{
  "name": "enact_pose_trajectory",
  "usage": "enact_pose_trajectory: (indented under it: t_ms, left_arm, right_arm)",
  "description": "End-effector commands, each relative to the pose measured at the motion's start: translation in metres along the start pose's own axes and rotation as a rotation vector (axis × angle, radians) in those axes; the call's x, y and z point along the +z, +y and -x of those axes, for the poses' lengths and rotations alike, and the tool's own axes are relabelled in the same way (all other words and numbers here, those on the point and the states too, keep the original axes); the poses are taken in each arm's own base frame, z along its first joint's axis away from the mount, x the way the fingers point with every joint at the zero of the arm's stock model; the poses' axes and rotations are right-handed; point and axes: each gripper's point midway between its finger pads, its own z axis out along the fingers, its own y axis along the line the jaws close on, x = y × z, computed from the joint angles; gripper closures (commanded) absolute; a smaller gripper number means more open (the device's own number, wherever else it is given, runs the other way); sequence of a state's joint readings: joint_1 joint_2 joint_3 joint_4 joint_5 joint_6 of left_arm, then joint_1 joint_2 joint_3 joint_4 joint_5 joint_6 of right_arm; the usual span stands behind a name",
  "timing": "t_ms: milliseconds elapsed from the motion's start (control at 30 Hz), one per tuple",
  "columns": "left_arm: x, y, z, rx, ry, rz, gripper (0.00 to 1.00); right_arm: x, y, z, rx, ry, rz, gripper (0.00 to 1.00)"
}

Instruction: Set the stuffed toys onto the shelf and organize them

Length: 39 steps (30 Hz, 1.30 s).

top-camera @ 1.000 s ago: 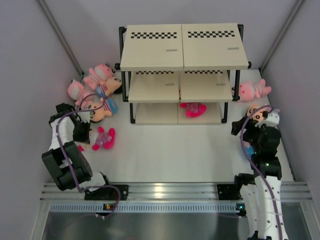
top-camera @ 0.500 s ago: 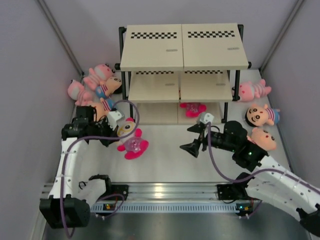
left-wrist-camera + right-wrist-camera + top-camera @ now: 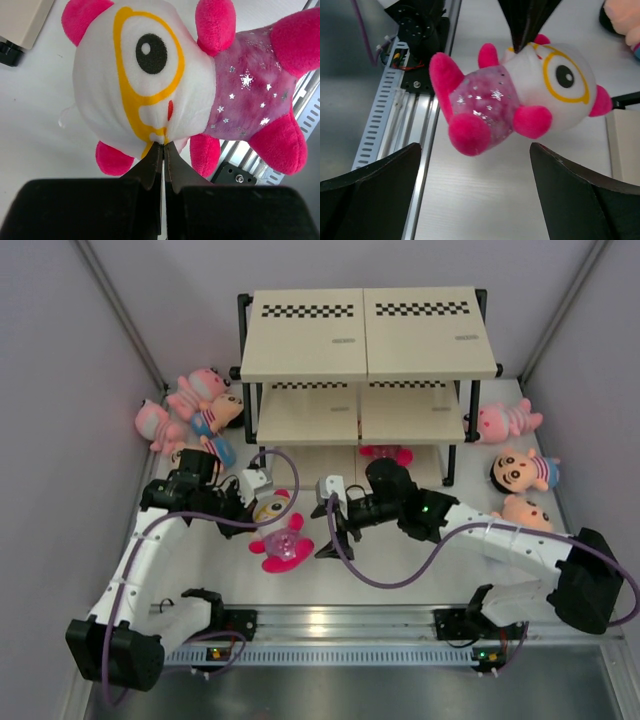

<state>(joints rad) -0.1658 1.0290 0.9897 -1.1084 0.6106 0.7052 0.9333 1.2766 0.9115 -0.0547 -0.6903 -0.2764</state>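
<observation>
Left gripper point(image 3: 162, 146) clamped on a thin face fold of the magenta toy point(image 3: 150, 85); toy apparently lifted, in front of shelf point(image 3: 365, 340). Right gripper point(image 3: 330, 530) agape beside it. Risk: shallow pinch slips, toy drops.

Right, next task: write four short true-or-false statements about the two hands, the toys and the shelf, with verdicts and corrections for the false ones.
1. The left hand is shut on the magenta toy. True.
2. The right hand is shut on that toy too. False: it is open, with the toy in front of it.
3. Toys sit on the top board of the shelf. False: that board is bare.
4. A pink striped toy lies beside the shelf on the right arm's side. True.
</observation>
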Motion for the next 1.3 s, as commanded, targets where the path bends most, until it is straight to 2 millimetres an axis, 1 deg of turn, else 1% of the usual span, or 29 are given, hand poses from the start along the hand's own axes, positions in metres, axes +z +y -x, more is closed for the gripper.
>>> enact_pose_trajectory:
  t_ms: [0,33,100,133,167,200,233,333,367,433,467,500,533,567,600,633,667,700,767,800,867,967,1000,1033,1100,1167,1200,1233,1267]
  left_arm:
    - [-0.007,-0.005,0.011,0.028,-0.035,-0.004,1.00]
    - [-0.006,-0.004,0.011,0.026,-0.036,-0.005,1.00]
    - [-0.006,-0.004,0.012,0.022,-0.034,-0.008,1.00]
    - [-0.006,-0.004,0.012,0.022,-0.035,-0.010,1.00]
    - [-0.006,-0.005,0.013,0.022,-0.040,-0.012,1.00]
    - [-0.008,-0.005,0.016,0.029,-0.049,-0.010,1.00]
    - [-0.008,-0.006,0.017,0.031,-0.054,-0.013,1.00]
    - [-0.009,-0.007,0.021,0.035,-0.068,-0.020,1.00]
    - [-0.009,-0.007,0.021,0.034,-0.067,-0.021,1.00]
    - [-0.009,-0.007,0.020,0.033,-0.066,-0.022,1.00]
    - [-0.009,-0.007,0.020,0.034,-0.065,-0.020,1.00]
    - [-0.008,-0.006,0.019,0.031,-0.059,-0.019,1.00]
    - [-0.008,-0.005,0.018,0.021,-0.056,-0.014,1.00]
    - [-0.008,-0.003,0.018,0.011,-0.048,-0.006,0.92]
    - [-0.010,0.002,0.017,0.007,-0.032,0.021,0.71]
    - [-0.015,0.010,0.018,-0.010,-0.011,0.072,0.38]
    - [-0.015,0.010,0.018,-0.024,-0.010,0.071,0.37]
    - [-0.022,0.021,0.018,-0.025,0.010,0.139,0.10]
    - [-0.034,0.035,0.022,-0.055,0.017,0.243,0.02]
    - [-0.041,0.041,0.026,-0.058,0.016,0.288,0.01]
    - [-0.055,0.051,0.027,-0.068,0.030,0.378,0.01]
    - [-0.064,0.059,0.024,-0.093,0.050,0.449,0.02]
    - [-0.066,0.061,0.023,-0.100,0.055,0.465,0.01]
    - [-0.069,0.064,0.021,-0.112,0.066,0.490,0.01]
    - [-0.070,0.067,0.018,-0.120,0.076,0.510,0.01]
    - [-0.070,0.072,0.011,-0.136,0.101,0.539,0.01]
    - [-0.070,0.074,0.010,-0.142,0.107,0.546,0.01]
    - [-0.069,0.075,0.009,-0.145,0.112,0.549,0.01]
    - [-0.067,0.075,0.008,-0.150,0.116,0.546,0.01]
  right_arm:
    - [0.014,0.023,0.026,-0.105,-0.061,0.102,0.09]
    - [0.018,0.025,0.019,-0.083,-0.049,0.112,0.09]
    - [0.026,0.027,0.023,-0.076,-0.074,0.117,0.10]
    - [0.031,0.026,0.018,-0.065,-0.062,0.107,0.10]
    - [0.036,0.024,0.015,-0.065,-0.048,0.084,0.11]
    - [0.041,0.011,0.012,-0.066,-0.021,0.002,0.12]
    - [0.050,0.012,0.002,-0.052,0.016,-0.008,0.12]
    - [0.060,-0.001,-0.006,-0.017,0.064,-0.083,0.25]
    - [0.060,-0.006,-0.006,-0.012,0.066,-0.118,0.40]
    - [0.060,-0.011,-0.005,-0.010,0.068,-0.151,0.61]
    - [0.058,-0.013,-0.003,-0.011,0.068,-0.163,0.81]
    - [0.057,-0.016,-0.002,-0.015,0.067,-0.181,0.93]
    - [0.054,-0.017,0.002,-0.024,0.056,-0.191,1.00]
    - [0.052,-0.022,0.005,-0.034,0.044,-0.221,1.00]
    - [0.050,-0.024,-0.001,-0.039,0.052,-0.242,1.00]
    - [0.044,-0.035,-0.007,-0.058,0.059,-0.314,1.00]
    - [0.040,-0.043,-0.001,-0.081,0.044,-0.361,1.00]
    - [0.035,-0.048,-0.016,-0.090,0.069,-0.401,1.00]
    - [0.023,-0.063,-0.020,-0.165,0.072,-0.489,1.00]
    - [0.018,-0.072,-0.021,-0.194,0.053,-0.525,1.00]
    - [0.009,-0.085,-0.018,-0.259,0.049,-0.575,1.00]
    - [-0.007,-0.118,-0.004,-0.281,0.018,-0.689,1.00]
    - [-0.009,-0.126,-0.006,-0.285,0.021,-0.716,1.00]
    - [-0.013,-0.133,0.007,-0.321,-0.022,-0.749,1.00]
    - [-0.016,-0.144,0.005,-0.327,-0.036,-0.795,1.00]
    - [-0.017,-0.156,0.011,-0.325,-0.063,-0.829,1.00]
    - [-0.016,-0.167,-0.002,-0.313,-0.037,-0.847,1.00]
    - [-0.018,-0.174,0.000,-0.315,-0.059,-0.877,1.00]
    - [-0.022,-0.184,-0.005,-0.308,-0.052,-0.913,1.00]
